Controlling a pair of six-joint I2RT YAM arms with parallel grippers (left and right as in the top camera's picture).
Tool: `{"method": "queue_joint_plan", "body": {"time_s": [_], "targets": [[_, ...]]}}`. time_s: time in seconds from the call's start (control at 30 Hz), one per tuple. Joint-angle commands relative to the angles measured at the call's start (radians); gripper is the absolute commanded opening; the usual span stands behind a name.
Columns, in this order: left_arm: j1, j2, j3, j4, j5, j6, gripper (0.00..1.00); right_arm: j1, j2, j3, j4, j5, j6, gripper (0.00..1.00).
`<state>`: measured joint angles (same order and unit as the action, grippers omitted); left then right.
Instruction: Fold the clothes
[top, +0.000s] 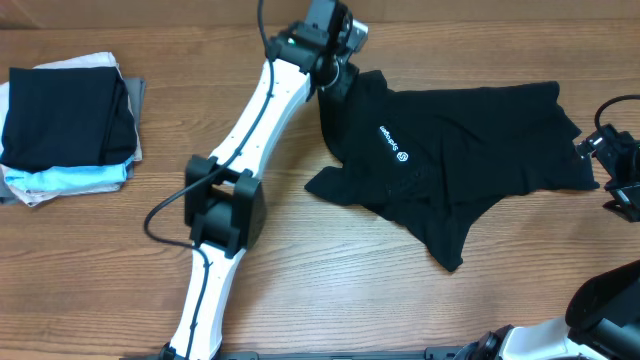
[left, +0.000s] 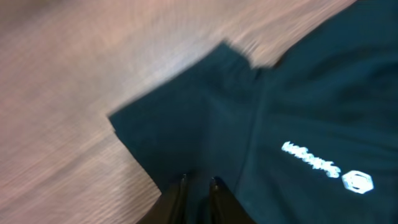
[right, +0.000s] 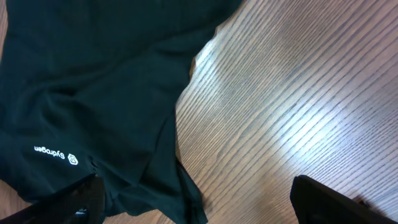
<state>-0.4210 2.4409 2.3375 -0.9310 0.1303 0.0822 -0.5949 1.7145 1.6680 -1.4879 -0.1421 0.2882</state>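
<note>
The clothes are a black T-shirt (top: 470, 125) lying crumpled and spread on the wooden table, with its white chest logo (top: 392, 145) facing up. My left gripper (top: 335, 68) is at the shirt's far left corner. In the left wrist view its fingertips (left: 199, 182) stand close together, held above the black fabric (left: 298, 93) near the logo (left: 323, 169). My right gripper (top: 610, 165) stands open at the shirt's right edge. In the right wrist view its gripper (right: 196, 186) has its fingers far apart, over the shirt's hem (right: 93, 74) and bare wood.
A stack of folded garments (top: 70, 125), black on top with pale blue and grey below, sits at the table's left. The left arm (top: 225, 205) stretches diagonally across the table's left half. Bare wood (right: 298, 93) lies in front of the shirt.
</note>
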Motion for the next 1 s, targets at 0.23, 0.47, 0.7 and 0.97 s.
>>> {"method": "queue_joint_plan", "body": {"time_s": [0.23, 0.47, 0.7, 0.97], "targets": [[0.002, 0.113, 0.027, -0.007, -0.068, -0.151, 0.04, -0.001, -0.019, 0.016, 0.003, 0.000, 0.004, 1.00], [0.003, 0.168, 0.025, 0.000, -0.161, -0.240, 0.04, -0.001, -0.019, 0.016, 0.003, 0.000, 0.004, 1.00], [0.028, 0.180, 0.035, 0.084, -0.181, -0.361, 0.36, -0.001, -0.019, 0.016, 0.003, 0.000, 0.004, 1.00], [0.086, 0.187, 0.053, 0.173, -0.009, -0.370, 0.49, -0.001, -0.019, 0.016, 0.003, 0.000, 0.004, 1.00]]}}
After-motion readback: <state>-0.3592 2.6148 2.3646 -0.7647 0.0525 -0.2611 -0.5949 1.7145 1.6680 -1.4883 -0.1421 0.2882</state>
